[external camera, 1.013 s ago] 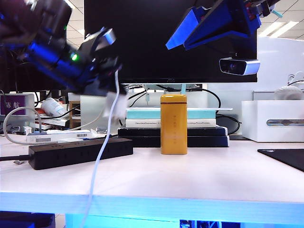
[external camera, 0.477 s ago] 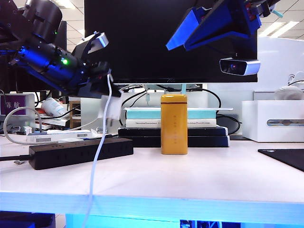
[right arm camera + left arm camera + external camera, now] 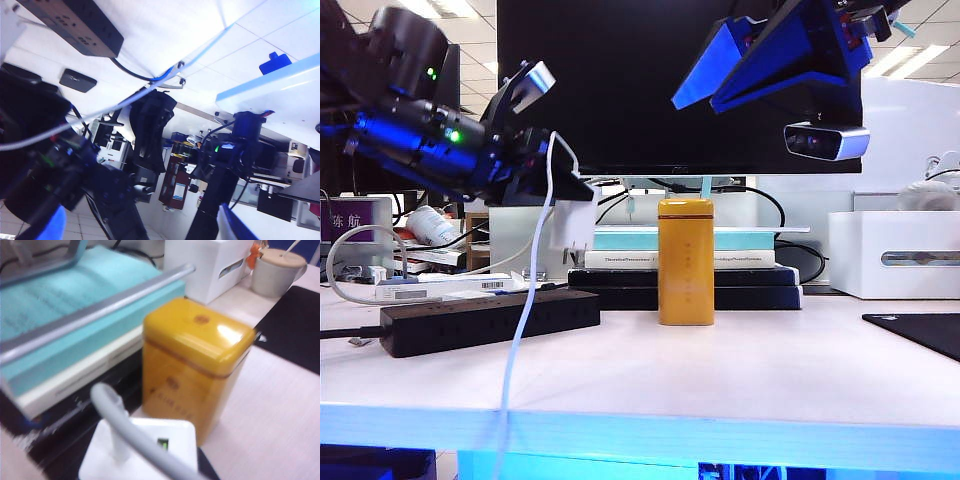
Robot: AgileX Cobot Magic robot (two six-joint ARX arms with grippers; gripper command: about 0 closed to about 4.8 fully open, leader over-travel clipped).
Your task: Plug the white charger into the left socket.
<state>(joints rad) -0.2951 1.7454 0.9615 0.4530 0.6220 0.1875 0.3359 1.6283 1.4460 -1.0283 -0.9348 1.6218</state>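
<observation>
My left gripper [image 3: 567, 198] is shut on the white charger [image 3: 576, 226], which hangs in the air with its prongs pointing down, above the right end of the black power strip [image 3: 490, 320]. The charger's white cable [image 3: 525, 320] loops over the gripper and drops past the table's front edge. In the left wrist view the charger [image 3: 145, 452] sits close to the camera with the cable [image 3: 131, 432] across it. The left socket [image 3: 415, 318] is toward the strip's left end; its top face barely shows. My right gripper [image 3: 693, 100] is raised high at the right, open and empty.
A yellow tin [image 3: 685, 262] stands just right of the charger, in front of stacked books [image 3: 620, 262] under a monitor. A white box [image 3: 895, 255] is at the back right, with a black mat [image 3: 920, 335] in front of it. Clutter and cables lie behind the strip.
The left arm has swung and its wrist turned, carrying the charger a little to the right toward the yellow tin. The right arm has stayed still.
</observation>
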